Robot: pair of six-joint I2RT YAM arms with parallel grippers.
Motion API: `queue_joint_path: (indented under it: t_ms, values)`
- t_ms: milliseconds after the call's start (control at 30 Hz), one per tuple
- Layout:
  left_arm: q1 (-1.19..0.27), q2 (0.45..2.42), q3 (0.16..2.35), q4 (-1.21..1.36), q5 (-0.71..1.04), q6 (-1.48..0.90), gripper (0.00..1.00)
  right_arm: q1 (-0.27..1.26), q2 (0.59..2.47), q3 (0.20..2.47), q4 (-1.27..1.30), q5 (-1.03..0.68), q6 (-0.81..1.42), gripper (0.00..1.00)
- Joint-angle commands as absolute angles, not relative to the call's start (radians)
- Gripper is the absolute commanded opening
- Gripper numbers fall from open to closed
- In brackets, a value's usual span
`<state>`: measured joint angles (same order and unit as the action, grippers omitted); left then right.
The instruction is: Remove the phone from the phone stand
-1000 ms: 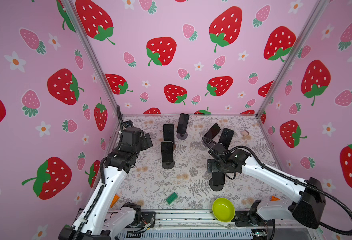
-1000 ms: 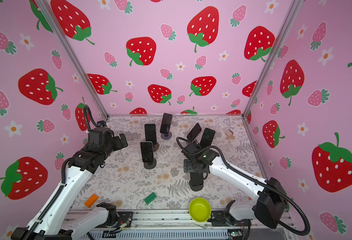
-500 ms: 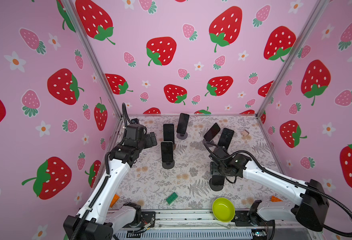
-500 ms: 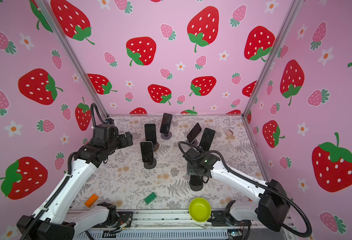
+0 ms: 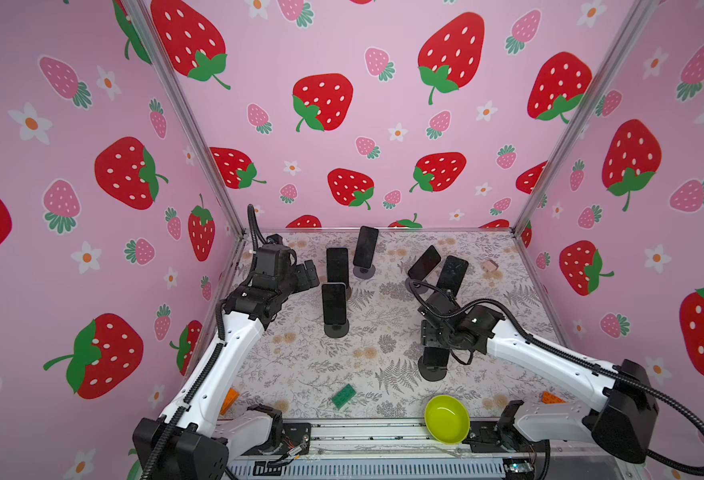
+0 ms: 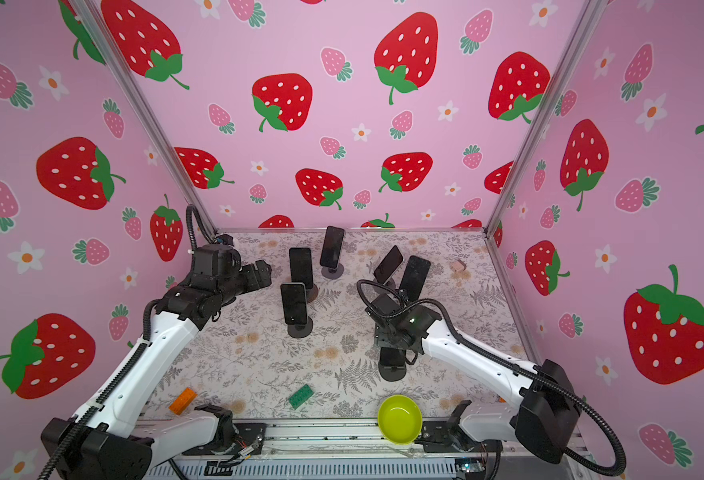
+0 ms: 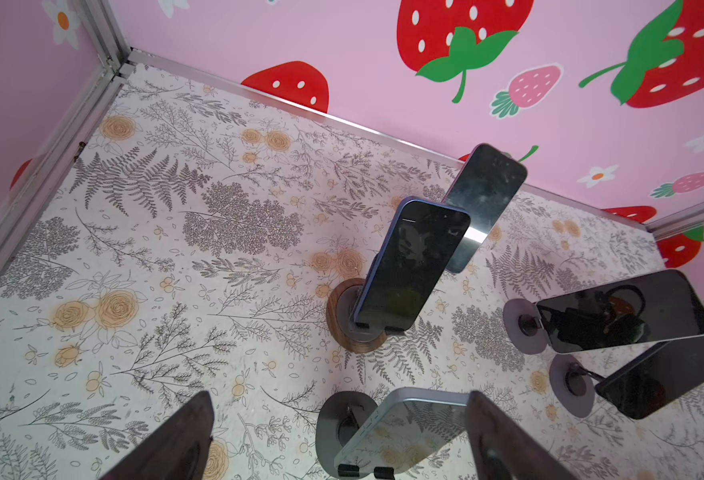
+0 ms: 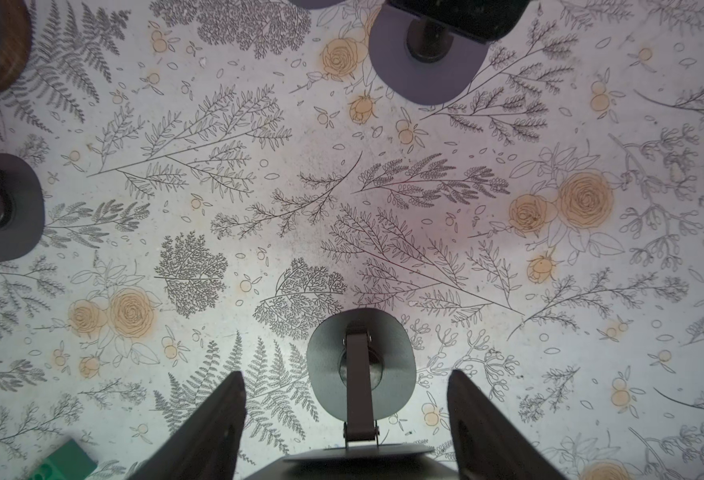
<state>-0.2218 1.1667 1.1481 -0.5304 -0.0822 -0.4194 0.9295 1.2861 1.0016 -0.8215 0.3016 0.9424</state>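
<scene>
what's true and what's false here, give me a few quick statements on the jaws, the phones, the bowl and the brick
1. The yellow-green bowl is empty. True.
2. The left gripper has its jaws clamped on a phone. False: the jaws stand wide open, holding nothing.
3. The right gripper has one jaw on each side of the phone on the stand nearest the bowl. True.
4. The green brick lies inside the bowl. False: it lies on the mat, apart from the bowl.
5. One stand has a wooden base. True.
</scene>
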Motion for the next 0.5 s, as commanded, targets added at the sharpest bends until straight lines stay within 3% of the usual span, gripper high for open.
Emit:
queue_joint_path:
  t_ms: [0, 467]
  values:
    - [-0.224, 1.162, 1.164, -0.523, -0.065, -0.438, 0.95, 0.937, 1.244, 1.037, -0.873, 0.35, 0.965, 0.73]
    - [-0.223, 1.192, 1.143, -0.454, 0.038, -0.467, 0.95, 0.927, 1.213, 1.177, -0.974, 0.441, 0.904, 0.72]
